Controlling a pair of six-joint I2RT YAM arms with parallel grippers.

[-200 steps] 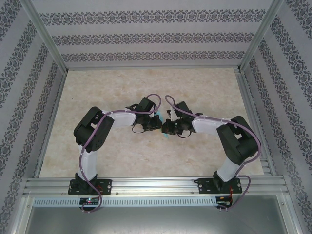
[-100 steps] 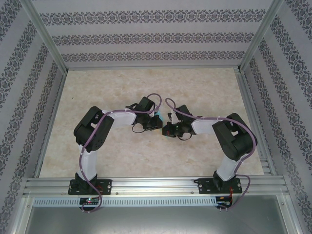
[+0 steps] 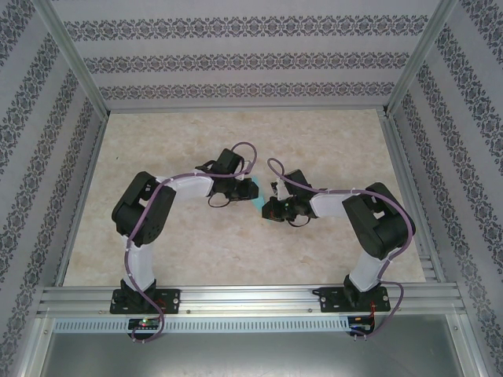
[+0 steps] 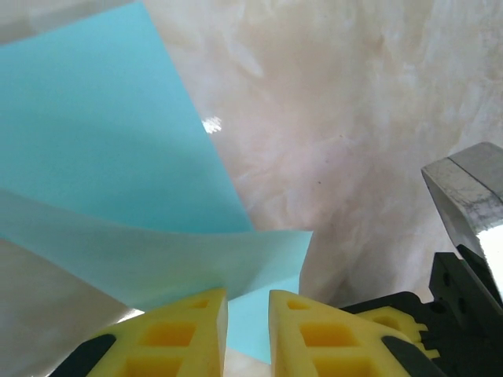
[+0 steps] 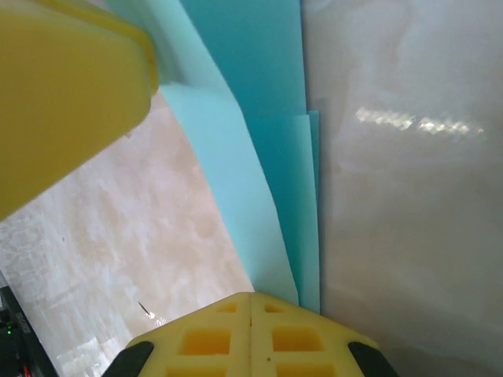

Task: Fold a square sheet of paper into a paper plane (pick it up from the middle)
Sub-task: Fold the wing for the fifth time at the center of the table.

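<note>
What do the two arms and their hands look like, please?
The left arm and right arm have white links and black joints, each trailing a purple cable. The left hand and right hand have yellow fingers with square recesses.

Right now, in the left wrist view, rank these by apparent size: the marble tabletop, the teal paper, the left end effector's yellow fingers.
1. marble tabletop
2. teal paper
3. yellow fingers of the left end effector; they sit nearest the camera, so they look bigger than they are.
</note>
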